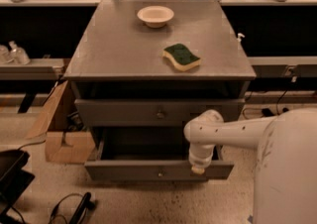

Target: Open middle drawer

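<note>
The middle drawer stands pulled out from the grey cabinet, its low front panel carrying a small round knob. Its deep, dark box shows behind the panel. My gripper points down at the top edge of that front panel, right of the knob, at the end of the white arm that reaches in from the right. The drawer above, with a taller front and its own knob, is pushed in.
A white bowl and a green-and-yellow sponge lie on the cabinet top. A cardboard box stands left of the cabinet. Black cables lie on the floor at the front left.
</note>
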### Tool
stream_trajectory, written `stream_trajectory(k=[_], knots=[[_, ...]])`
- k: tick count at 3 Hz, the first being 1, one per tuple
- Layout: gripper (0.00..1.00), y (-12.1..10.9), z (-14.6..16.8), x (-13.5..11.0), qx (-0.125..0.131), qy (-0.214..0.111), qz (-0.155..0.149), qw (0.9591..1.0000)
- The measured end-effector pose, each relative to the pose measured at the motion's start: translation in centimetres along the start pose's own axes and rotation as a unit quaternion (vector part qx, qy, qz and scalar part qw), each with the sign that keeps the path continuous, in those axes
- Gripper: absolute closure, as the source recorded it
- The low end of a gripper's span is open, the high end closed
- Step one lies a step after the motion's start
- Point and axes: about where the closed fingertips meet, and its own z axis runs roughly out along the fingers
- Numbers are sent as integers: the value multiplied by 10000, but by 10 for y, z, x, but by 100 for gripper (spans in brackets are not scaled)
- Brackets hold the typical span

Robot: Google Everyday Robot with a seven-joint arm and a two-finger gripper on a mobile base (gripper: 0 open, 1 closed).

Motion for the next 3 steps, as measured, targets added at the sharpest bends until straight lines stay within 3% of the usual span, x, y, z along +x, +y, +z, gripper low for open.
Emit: stream_trajectory(k=[3], knots=[[100, 0, -3, 0, -1, 0, 0, 10000]])
